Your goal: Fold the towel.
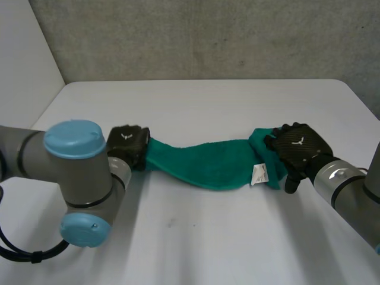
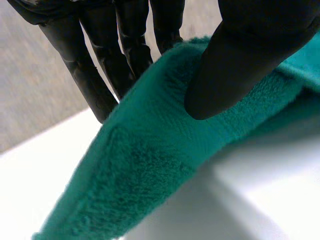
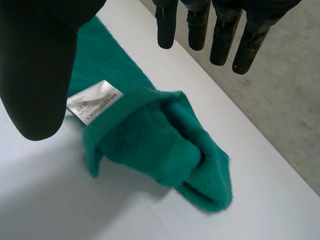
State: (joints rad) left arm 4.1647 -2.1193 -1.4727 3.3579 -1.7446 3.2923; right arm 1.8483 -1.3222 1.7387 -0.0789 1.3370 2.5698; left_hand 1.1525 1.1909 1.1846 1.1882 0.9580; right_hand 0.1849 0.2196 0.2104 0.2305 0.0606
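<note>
arms (image 1: 83, 178) were grey, caps (image 1: 74, 138) light-blue | left robot hand (image 1: 127, 143), right robot hand (image 1: 300, 148) were black | each bore a white mark

The towel (image 1: 208, 163) is made of green terry cloth, a fuzzy, matt pile. At the towel's end a white label (image 1: 259, 174) is sewn on, smooth and faintly shiny. Under the towel, the tabletop (image 1: 208, 237) is finished smooth and matt white.

The head camera sits behind and between the arms and looks down on the whole bench (image 1: 202, 243) from well back. Each wrist camera looks along its own palm from very close, one past the left robot hand (image 2: 130, 45), the other past the right robot hand (image 3: 222, 35). All three views share the green towel (image 1: 208, 163) and the bench.
</note>
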